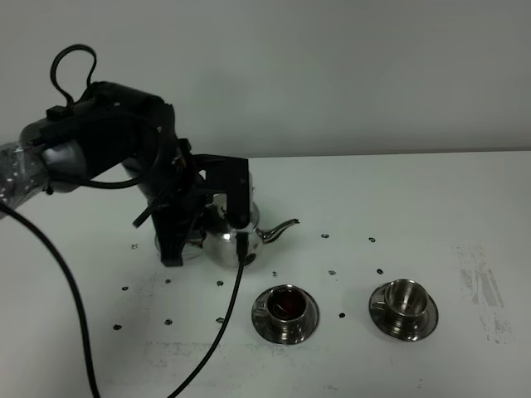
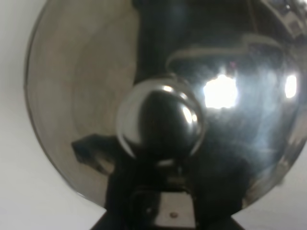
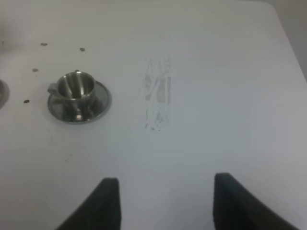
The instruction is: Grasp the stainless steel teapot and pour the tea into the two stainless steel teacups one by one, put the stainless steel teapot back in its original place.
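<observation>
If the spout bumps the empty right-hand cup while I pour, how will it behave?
Probably light: the right teacup looks empty, unlike the left teacup holding tea. It rests on a polished saucer, so it may slide or rattle there. Being low and wide, it seems unlikely to tip.

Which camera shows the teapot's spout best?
The exterior high view: the teapot shows its whole spout sticking out sideways. The left wrist view shows only its lid and knob, very close. The right wrist view misses it.

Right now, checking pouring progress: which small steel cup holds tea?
The shiny steel teacup nearer the spouted teapot, holding dark reddish liquid; the other steel teacup looks empty.
</observation>
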`<state>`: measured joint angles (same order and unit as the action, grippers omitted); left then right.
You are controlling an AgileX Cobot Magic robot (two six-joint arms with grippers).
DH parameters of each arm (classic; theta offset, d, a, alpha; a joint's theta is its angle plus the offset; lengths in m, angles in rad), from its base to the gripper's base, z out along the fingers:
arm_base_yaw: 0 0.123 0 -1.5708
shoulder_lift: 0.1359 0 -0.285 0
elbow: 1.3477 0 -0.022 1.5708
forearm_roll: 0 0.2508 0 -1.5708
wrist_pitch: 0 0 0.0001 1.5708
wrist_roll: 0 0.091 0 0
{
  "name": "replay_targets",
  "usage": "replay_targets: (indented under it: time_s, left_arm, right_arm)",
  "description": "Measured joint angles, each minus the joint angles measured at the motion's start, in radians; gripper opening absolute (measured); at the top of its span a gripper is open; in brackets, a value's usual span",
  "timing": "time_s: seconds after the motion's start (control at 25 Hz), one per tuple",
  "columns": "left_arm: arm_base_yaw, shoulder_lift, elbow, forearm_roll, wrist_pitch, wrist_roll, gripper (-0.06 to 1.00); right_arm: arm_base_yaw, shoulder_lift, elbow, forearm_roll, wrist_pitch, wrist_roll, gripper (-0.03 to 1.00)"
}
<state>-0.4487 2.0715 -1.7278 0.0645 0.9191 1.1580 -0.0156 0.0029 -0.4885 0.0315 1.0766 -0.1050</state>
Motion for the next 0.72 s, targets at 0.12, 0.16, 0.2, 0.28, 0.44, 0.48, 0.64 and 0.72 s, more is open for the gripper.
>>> replay_targets:
  time_s: [0.12, 0.16, 0.2, 0.28, 0.44, 0.48, 0.64, 0.72]
  left_arm:
    - [-0.020, 0.119, -0.206, 0.008, 0.095, 0.073, 0.25]
    - [-0.027, 0.166, -0.279, 0.009, 0.110, 0.104, 0.25]
    - [-0.033, 0.213, -0.347, 0.010, 0.124, 0.141, 0.25]
    - [-0.047, 0.291, -0.465, 0.013, 0.135, 0.193, 0.25]
    - [-0.082, 0.411, -0.649, 0.010, 0.151, 0.285, 0.25]
    - [-0.094, 0.434, -0.677, 0.005, 0.152, 0.308, 0.25]
    - [-0.120, 0.468, -0.720, -0.038, 0.152, 0.391, 0.25]
    - [-0.129, 0.470, -0.722, -0.045, 0.150, 0.425, 0.25]
  right_arm:
    - [0.000, 0.000, 0.000, 0.000, 0.000, 0.000, 0.45]
    - [0.000, 0.000, 0.000, 0.000, 0.000, 0.000, 0.45]
    - [0.000, 0.000, 0.000, 0.000, 0.000, 0.000, 0.45]
    - [0.000, 0.000, 0.000, 0.000, 0.000, 0.000, 0.45]
    - [0.000, 0.000, 0.000, 0.000, 0.000, 0.000, 0.45]
    - [0.000, 0.000, 0.000, 0.000, 0.000, 0.000, 0.45]
    - [0.000, 0.000, 0.000, -0.001, 0.000, 0.000, 0.45]
    - [0.000, 0.000, 0.000, -0.001, 0.000, 0.000, 0.45]
